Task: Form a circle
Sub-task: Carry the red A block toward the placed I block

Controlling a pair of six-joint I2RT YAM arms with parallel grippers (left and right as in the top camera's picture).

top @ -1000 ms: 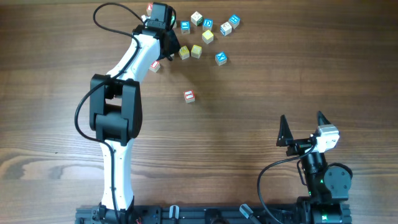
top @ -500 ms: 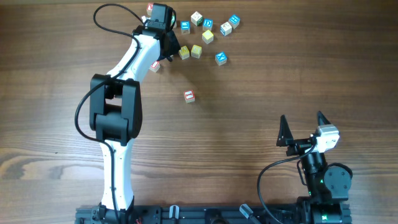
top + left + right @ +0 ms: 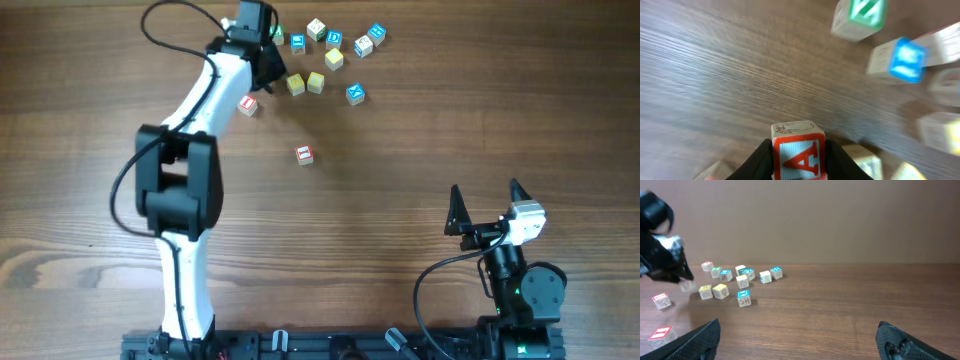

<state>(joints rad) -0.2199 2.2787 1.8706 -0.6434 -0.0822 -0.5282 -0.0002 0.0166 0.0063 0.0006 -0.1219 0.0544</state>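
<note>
No circle shows in any view; the small wooden cubes lie in a loose scatter at the far side of the table. My left gripper (image 3: 267,70) reaches in at the scatter's left edge and is shut on a cube with a red letter A (image 3: 798,151), its black fingers (image 3: 762,159) pressed to both sides. From overhead that cube is hidden under the gripper. Two yellow cubes (image 3: 296,85) (image 3: 316,82) sit just right of it. A red-lettered cube (image 3: 248,104) lies below it, another (image 3: 305,154) farther toward the middle. My right gripper (image 3: 490,212) stands open, holding nothing.
Blue-lettered cubes (image 3: 298,42) (image 3: 355,94) (image 3: 376,33), a green-lettered one (image 3: 859,17) and pale ones (image 3: 316,28) make up the scatter. The right wrist view shows the same cluster (image 3: 742,282) far off, with bare wood (image 3: 805,315) between it and the right gripper (image 3: 800,347).
My left arm has shifted a little left and toward the far edge while its jaws narrowed onto the red A cube. The right arm has not moved.
</note>
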